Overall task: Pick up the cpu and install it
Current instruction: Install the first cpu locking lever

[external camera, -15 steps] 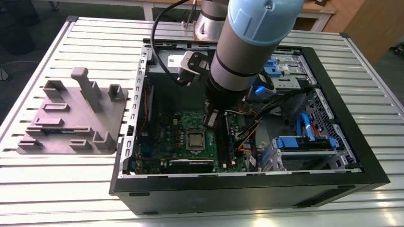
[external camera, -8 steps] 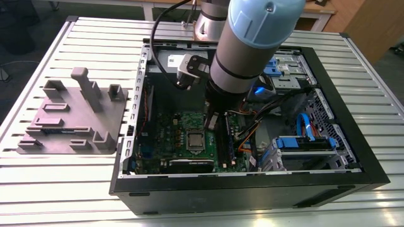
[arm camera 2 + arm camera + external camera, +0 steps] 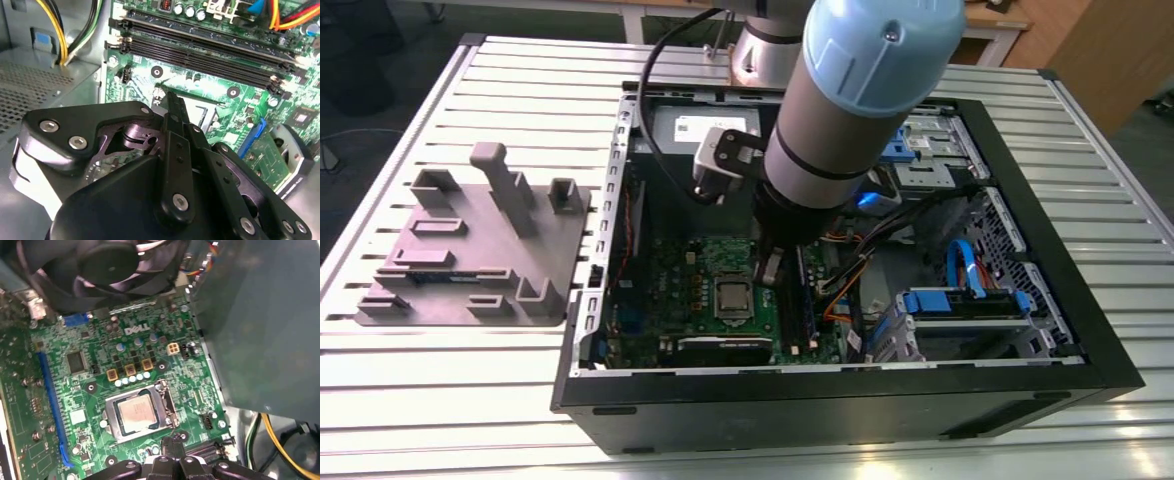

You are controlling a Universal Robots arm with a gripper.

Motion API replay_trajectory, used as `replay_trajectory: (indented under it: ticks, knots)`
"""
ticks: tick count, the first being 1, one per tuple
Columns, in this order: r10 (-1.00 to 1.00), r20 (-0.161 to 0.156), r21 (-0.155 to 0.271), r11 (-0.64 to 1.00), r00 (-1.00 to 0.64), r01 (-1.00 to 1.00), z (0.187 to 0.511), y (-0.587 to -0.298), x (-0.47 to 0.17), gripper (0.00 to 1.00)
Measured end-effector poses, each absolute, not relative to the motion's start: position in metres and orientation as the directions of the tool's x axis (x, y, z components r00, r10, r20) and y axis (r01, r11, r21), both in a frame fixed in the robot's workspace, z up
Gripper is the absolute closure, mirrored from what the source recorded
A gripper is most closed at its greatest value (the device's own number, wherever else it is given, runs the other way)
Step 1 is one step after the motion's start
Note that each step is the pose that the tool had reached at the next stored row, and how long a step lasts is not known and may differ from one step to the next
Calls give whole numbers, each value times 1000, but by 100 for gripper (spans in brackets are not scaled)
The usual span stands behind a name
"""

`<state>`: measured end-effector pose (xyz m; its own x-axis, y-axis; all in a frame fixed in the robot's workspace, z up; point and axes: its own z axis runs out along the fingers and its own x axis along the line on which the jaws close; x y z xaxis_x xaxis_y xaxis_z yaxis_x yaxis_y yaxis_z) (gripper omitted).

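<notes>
CPU [image 3: 136,413] is seen seated in the motherboard [image 3: 95,390] socket with the jaws closed together, empty, just beside it, so socket pins or nearby board parts could be damaged if the gripper [image 3: 172,452] is driven down misaligned.

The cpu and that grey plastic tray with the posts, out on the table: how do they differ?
The cpu is a small flat square with a silvery metal top; the grey plastic tray is far larger, with upright posts rising from it. The cpu sits in its socket on the green motherboard inside the computer case; the tray rests outside it on the slatted table, toward the exterior view's left. The gripper is close beside the cpu, far from the tray. Both are greyish.
</notes>
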<state>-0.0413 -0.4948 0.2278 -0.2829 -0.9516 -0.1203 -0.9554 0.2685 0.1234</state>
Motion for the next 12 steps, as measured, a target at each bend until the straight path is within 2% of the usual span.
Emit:
replay_trajectory:
  ticks: [4, 6, 12]
  knots:
    - [-956, -119, 120, 253, -267, -960, 227, -499, -41, 89]
    - [-960, -109, 117, 247, -259, -962, 227, -500, -41, 89]
    - [-981, -103, 116, 155, -167, -981, 224, -500, -41, 89]
